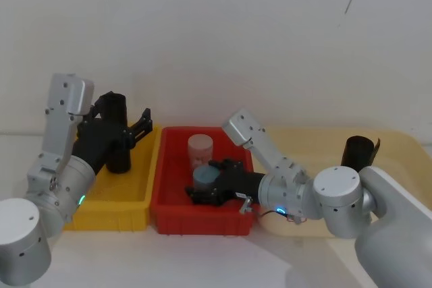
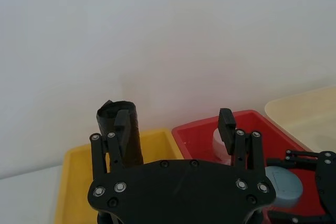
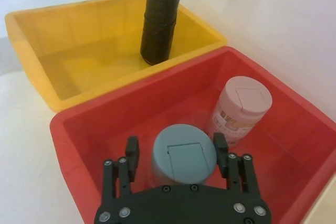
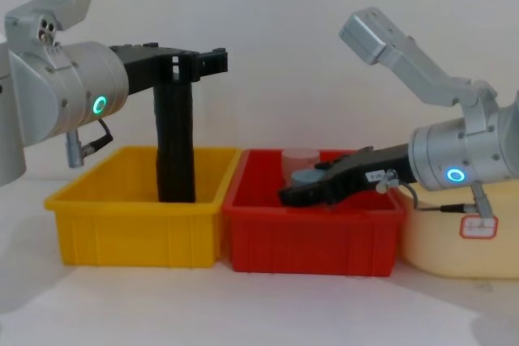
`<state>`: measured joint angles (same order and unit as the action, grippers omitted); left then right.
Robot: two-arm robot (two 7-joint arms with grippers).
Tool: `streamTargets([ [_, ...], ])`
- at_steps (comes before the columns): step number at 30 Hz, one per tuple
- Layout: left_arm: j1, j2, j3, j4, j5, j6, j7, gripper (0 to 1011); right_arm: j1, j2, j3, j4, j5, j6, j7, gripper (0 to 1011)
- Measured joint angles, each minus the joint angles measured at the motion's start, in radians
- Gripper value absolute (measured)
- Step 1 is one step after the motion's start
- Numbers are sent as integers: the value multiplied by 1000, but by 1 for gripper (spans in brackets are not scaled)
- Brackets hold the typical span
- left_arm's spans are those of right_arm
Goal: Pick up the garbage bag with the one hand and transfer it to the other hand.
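**Reaching for the roll: risk of a tip**

Standing upright in the yellow bin [image 1: 138, 193], the garbage bag [image 1: 119, 141] sits behind one of the left gripper's [image 1: 126, 126] wide-spread fingers. Closing off-centre could topple it. At four o'clock, the right gripper [image 3: 176, 153] straddles a blue-lidded jar [image 3: 184, 153], unclosed.

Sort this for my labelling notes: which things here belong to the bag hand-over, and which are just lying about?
Job:
- tall matte-black garbage bag roll, standing in the yellow plastic bin
- green-ringed left gripper, open at the roll's top
- blue-ringed right gripper, open around the blue-grey-lidded jar

Lying about:
- red plastic bin
- pink-lidded jar
- second black roll
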<state>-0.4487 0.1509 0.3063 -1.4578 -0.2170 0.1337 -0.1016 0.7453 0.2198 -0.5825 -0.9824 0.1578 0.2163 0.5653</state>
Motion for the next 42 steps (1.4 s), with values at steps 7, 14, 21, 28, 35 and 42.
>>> streamTargets([
  [7, 0, 0, 0, 0, 0, 0, 0, 1002, -3, 1, 4, -1, -4, 1, -2, 702],
  [14, 0, 0, 0, 0, 0, 0, 0, 1001, -7, 3, 9, -5, -6, -4, -5, 690],
  [21, 0, 0, 0, 0, 0, 0, 0, 1002, -16, 9, 24, -32, -7, -21, -20, 690],
  [28, 0, 0, 0, 0, 0, 0, 0, 1002, -28, 22, 46, -82, -6, -35, -43, 688],
  [35, 0, 0, 0, 0, 0, 0, 0, 1002, -48, 52, 86, -173, -7, -48, -87, 688],
  [42, 0, 0, 0, 0, 0, 0, 0, 1002, -84, 100, 132, -280, -23, -32, -137, 690],
])
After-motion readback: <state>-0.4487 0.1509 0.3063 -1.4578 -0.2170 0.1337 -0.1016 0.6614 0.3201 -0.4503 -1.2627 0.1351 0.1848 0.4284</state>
